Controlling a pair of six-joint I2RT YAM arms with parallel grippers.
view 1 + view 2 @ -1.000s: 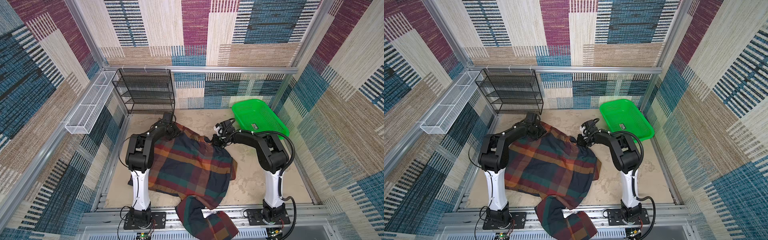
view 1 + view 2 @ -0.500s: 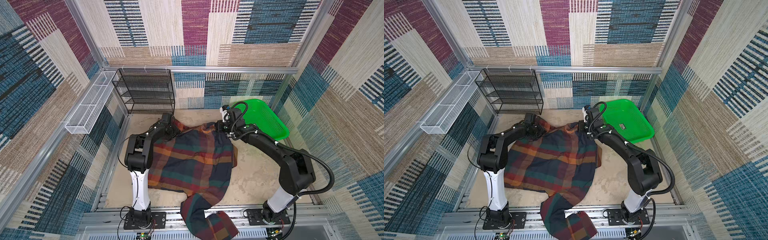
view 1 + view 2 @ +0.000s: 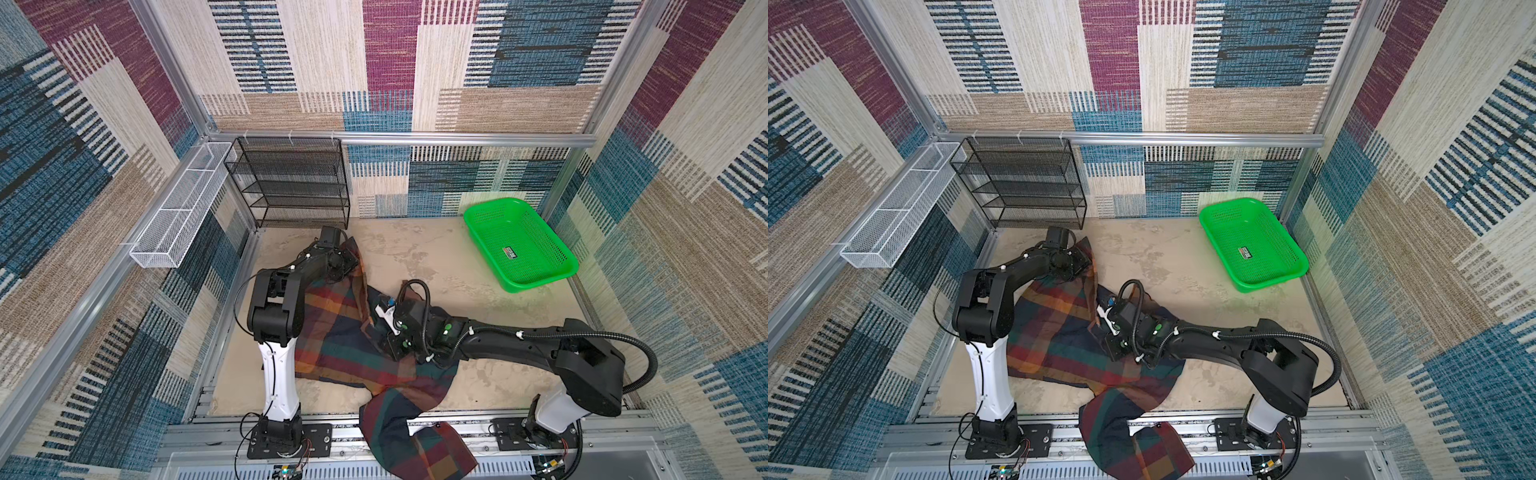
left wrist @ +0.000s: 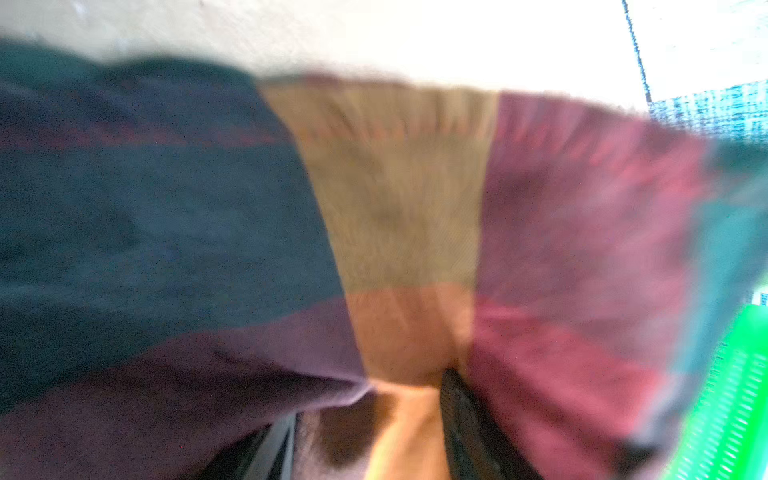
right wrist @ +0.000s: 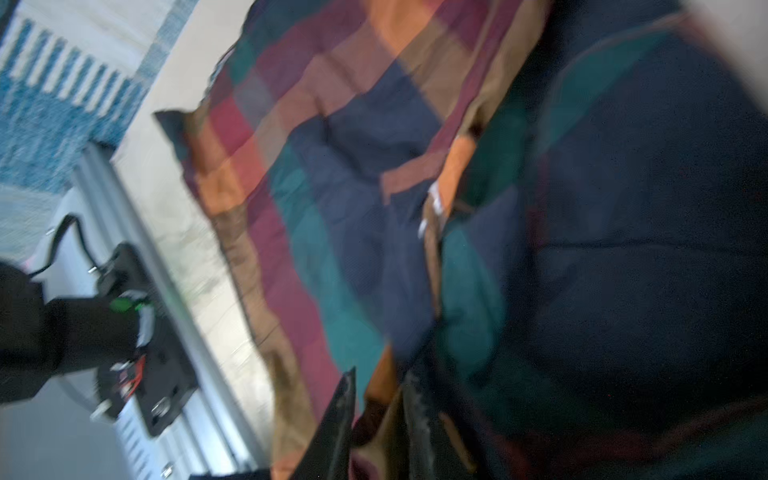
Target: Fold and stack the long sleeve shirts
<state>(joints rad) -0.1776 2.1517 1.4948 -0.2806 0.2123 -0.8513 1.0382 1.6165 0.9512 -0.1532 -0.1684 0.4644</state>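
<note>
Two grippers are on the big navy, green, maroon and orange plaid button-up shirt (image 3: 332,328). It lies crumpled on the beige tabletop (image 3: 415,257) in front of the black wire-mesh shelf rack (image 3: 291,183), with one sleeve trailing off the edge farthest from the rack. The left gripper (image 3: 348,262), just in front of the rack, is clamped on a shirt corner. The right gripper (image 5: 380,415) is farther from the rack, its jaws slightly parted with cloth between them; we can't tell if it grips.

Our four views
Both top views look down over the whole scene; both wrist cameras sit close against the plaid shirt (image 4: 374,208).
</note>
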